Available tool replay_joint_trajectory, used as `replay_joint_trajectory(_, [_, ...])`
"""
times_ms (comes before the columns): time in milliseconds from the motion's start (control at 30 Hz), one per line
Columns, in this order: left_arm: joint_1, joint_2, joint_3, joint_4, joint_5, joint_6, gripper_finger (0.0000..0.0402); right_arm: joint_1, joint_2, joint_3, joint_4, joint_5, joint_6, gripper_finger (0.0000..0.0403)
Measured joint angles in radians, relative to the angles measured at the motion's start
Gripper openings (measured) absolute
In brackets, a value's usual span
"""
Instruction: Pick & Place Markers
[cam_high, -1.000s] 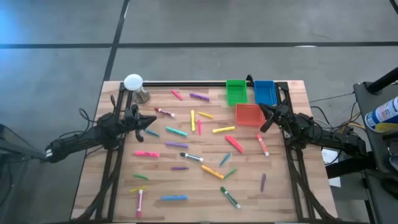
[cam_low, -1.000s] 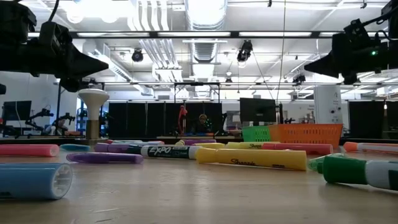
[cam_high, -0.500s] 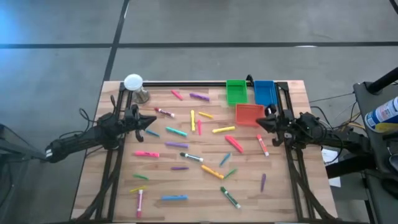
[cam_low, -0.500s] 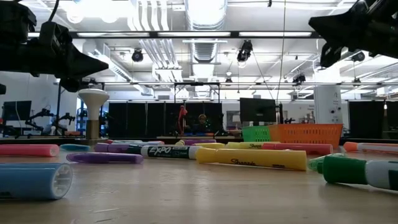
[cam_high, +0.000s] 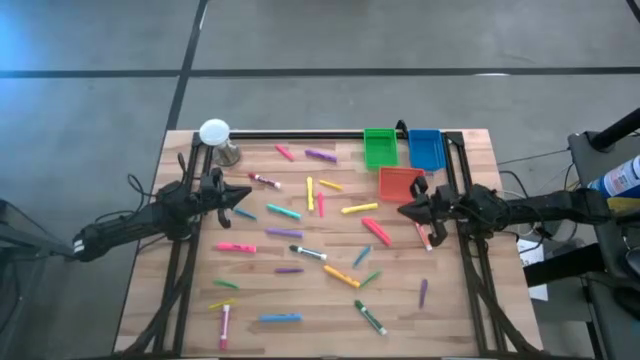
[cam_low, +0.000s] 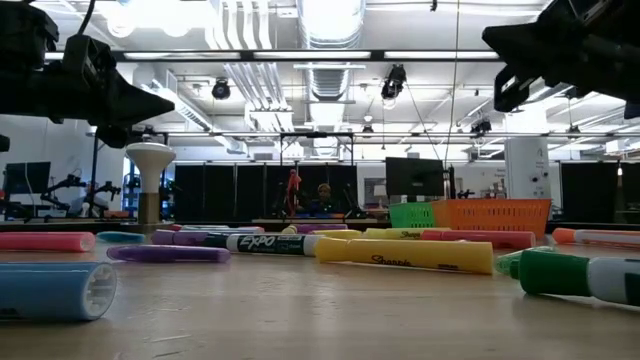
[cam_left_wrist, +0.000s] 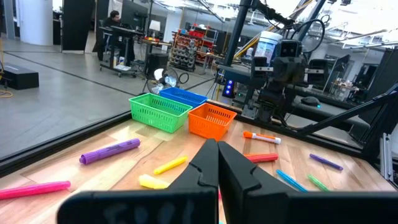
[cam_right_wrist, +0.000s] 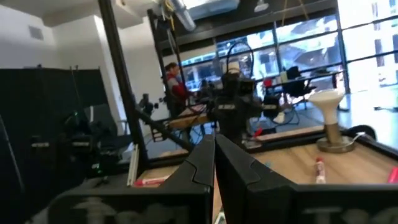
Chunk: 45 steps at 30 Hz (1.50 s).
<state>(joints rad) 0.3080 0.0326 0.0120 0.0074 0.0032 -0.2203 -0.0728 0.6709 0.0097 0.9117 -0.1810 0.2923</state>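
Several markers lie scattered flat on the wooden table, among them a yellow one, a pink one, a purple one and a white-barrelled one. My left gripper hovers shut over the table's left side, pointing level toward the middle; its closed fingers hold nothing. My right gripper hovers shut over the right side, just near of the orange bin, pointing toward the left edge with its tips slightly raised. Both grippers are well above the markers in the low view.
A green bin and a blue bin stand at the far edge, with the orange bin in front of them. A white mushroom-shaped stand sits at the far left corner. Black frame rails run along the far edge and both sides.
My right gripper has swung from beside the orange bin toward the table's middle and near side and has risen a little. It has tipped up from a downward slant and rolled. It has stayed shut. The markers have not moved.
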Motion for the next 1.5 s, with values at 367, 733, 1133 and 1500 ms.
replay_joint_trajectory(367, [0.0, 0.001, 0.0, 0.0, 0.0, 0.0, 0.0, 0.039, 0.323, 0.36, -0.591, 0.302, 0.093, 0.0008])
replay_joint_trajectory(733, [0.0, 0.002, 0.0, 0.0, 0.0, 0.0, 0.0, 0.057, 0.752, 0.893, -1.381, 0.296, 0.183, 0.0008])
replay_joint_trajectory(1133, [0.0, 0.002, 0.0, 0.0, 0.0, 0.0, 0.0, 0.137, 1.045, 1.082, -1.436, 0.516, 0.406, 0.0008])
replay_joint_trajectory(1500, [0.0, 0.002, 0.0, 0.0, 0.0, 0.0, 0.0, 0.146, 1.065, 1.142, -1.509, 0.633, 0.441, 0.0008])
